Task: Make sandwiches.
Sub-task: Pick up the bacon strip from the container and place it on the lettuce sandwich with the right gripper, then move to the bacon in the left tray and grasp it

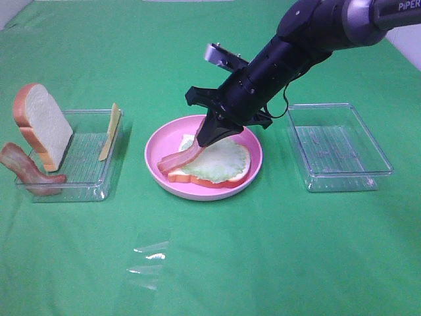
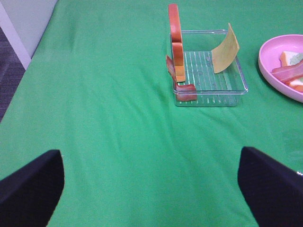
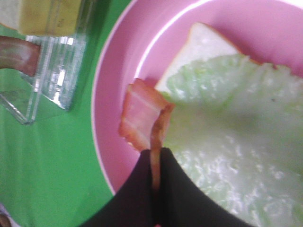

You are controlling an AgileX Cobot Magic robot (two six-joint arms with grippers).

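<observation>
On the pink plate [image 1: 253,141] lies a bread slice [image 1: 217,180] covered by pale green lettuce [image 1: 220,160]. My right gripper [image 1: 205,137] is shut on one end of a bacon strip [image 1: 177,160]. The strip's other end rests on the plate's left side, beside the lettuce. The right wrist view shows the fingers [image 3: 177,189] pinching the bacon strip [image 3: 141,118] over the lettuce [image 3: 227,127] and bread [image 3: 203,49]. My left gripper [image 2: 150,158] is open over bare green cloth, well short of the left tray [image 2: 236,80].
The left clear tray [image 1: 89,181] holds an upright bread slice [image 1: 45,125], a leaning cheese slice [image 1: 110,131] and a second bacon strip [image 1: 29,170] draped over its edge. An empty clear tray [image 1: 339,148] stands right of the plate. A clear plastic scrap [image 1: 148,260] lies near the front.
</observation>
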